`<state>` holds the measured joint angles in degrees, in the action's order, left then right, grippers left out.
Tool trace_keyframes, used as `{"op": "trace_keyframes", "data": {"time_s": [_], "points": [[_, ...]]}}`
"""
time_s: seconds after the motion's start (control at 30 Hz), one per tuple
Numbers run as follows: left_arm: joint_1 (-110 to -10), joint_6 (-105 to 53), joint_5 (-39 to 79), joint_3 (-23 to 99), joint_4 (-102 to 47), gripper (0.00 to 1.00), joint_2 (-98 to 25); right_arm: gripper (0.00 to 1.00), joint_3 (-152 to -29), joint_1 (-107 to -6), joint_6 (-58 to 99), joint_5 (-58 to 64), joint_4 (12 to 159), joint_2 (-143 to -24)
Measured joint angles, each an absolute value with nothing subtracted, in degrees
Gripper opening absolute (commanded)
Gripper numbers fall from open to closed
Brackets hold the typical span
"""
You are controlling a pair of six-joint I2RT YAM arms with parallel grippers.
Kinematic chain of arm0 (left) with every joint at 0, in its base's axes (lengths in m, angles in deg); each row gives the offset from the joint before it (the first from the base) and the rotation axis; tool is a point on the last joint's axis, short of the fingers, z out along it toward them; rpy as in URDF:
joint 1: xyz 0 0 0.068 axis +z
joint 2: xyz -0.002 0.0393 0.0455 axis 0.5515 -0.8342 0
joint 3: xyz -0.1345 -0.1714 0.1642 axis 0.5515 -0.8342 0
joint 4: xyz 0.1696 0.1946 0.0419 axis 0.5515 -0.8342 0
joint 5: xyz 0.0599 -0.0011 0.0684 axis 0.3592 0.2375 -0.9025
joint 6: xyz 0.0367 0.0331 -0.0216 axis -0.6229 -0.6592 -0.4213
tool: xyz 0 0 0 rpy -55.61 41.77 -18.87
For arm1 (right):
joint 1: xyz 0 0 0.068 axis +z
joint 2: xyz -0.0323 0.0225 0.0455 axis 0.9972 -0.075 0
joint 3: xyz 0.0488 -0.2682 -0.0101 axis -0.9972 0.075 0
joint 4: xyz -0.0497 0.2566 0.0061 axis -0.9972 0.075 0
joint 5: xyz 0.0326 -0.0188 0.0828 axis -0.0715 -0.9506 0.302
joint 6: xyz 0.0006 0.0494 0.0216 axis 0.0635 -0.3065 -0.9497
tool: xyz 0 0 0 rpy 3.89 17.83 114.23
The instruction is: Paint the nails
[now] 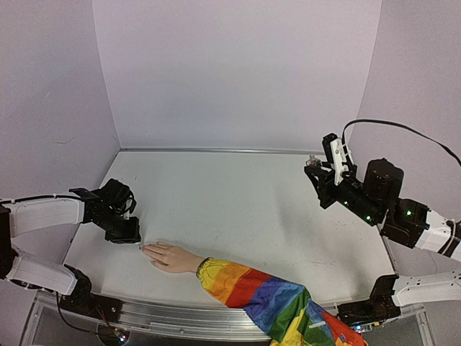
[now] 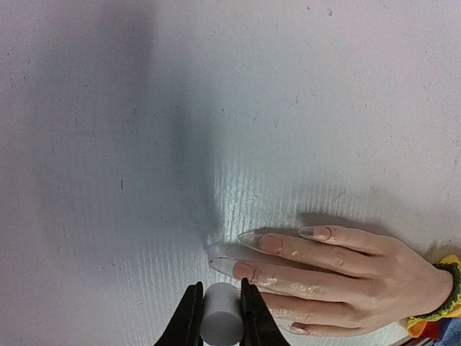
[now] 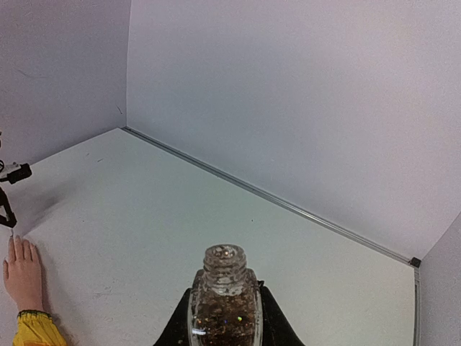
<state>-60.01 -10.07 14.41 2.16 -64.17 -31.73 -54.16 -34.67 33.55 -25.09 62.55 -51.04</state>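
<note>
Nearest your left wrist camera, a short white cylinder (image 2: 222, 318) sits at the bottom edge of the frame. The left gripper (image 2: 220, 292) has its fingers drawn in narrow and pinches it from both sides. Just right of the cylinder's end lie the nails (image 2: 230, 268), long, clear and pointed. They belong to a pale peach mannequin hand (image 2: 346, 277) lying flat in the lower right of that view, fingers pointing left. You cannot tell whether anything touches a nail.

From the top view, the hand is at the lower centre of the white table (image 1: 238, 194), and its rainbow-striped fabric sleeve (image 1: 266, 295) runs off toward the lower right. Well apart, at the right of the frame, the right gripper (image 1: 317, 173) has its fingers clamped on a small clear glass bottle (image 3: 224, 306). The bottle is upright and uncapped, with dark glittery contents.
</note>
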Motion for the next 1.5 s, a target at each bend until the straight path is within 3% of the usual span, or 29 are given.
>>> {"op": "trace_keyframes", "data": {"time_s": [0.5, 1.5], "points": [[-59.9, -9.0, 14.9, 2.9, -67.3, 0.00, -24.2, 0.00, -54.2, -34.7, 33.5, -25.0, 62.6, -51.3], [-59.9, -9.0, 18.0, 3.7, -67.1, 0.00, -29.4, 0.00, -54.2, -34.7, 33.5, -24.9, 62.6, -51.4]]}}
